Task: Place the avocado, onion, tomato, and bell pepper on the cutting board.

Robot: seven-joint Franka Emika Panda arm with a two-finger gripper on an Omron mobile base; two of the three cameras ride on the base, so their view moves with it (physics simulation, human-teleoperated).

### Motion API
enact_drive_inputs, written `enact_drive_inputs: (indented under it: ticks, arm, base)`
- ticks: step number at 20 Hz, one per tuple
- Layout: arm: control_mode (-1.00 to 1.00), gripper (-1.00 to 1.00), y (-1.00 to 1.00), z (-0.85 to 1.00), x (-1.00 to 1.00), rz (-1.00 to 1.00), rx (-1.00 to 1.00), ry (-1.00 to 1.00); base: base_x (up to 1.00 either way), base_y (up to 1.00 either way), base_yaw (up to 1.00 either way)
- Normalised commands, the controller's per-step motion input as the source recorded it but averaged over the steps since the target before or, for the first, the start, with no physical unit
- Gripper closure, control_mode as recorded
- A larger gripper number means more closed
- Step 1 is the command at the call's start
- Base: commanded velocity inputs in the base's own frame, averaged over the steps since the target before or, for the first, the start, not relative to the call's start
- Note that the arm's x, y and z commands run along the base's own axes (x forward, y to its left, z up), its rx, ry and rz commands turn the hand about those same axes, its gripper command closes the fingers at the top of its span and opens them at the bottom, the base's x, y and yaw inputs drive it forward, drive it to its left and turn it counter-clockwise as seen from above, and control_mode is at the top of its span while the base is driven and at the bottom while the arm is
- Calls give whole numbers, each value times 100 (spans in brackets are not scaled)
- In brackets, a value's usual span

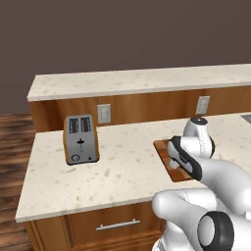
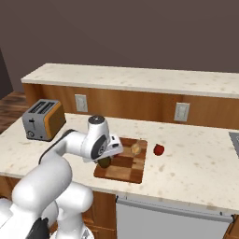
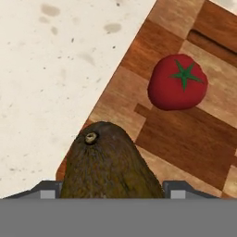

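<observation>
While the arm leans over the cutting board, the gripper has its fingers closed around the avocado, one on each side of it. From the hand view the avocado sits low over the near corner of the board, and I cannot tell if it touches the wood yet. So I think this piece is almost in place but not let go.

A red tomato with a green star on top lies on the board close by. The onion sits on the board too, near its far edge. Another red thing lies on the counter just beside the board, and it may be the bell pepper. I think that one is left to do.

The counter is pale stone with little brown spots. A silver toaster with orange sides stands well apart on it. Behind it runs a wooden wall with two white wall plugs, a higher shelf, and a dark brown-grey wall.
</observation>
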Motion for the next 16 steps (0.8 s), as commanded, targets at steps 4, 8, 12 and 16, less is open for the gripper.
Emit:
enact_drive_inputs:
  ticks: [4,8,12,16]
  arm:
    - [-100,100,-3,-21,5,0,0,1]
    - [-100,100,-11,-27,2,0,0,2]
    - [-100,100,-6,-26,4,0,0,3]
    - [-100,100,-3,-29,3,0,0,3]
  base:
    - [0,0,0]
    - [0,0,0]
    - [0,0,0]
    - [0,0,0]
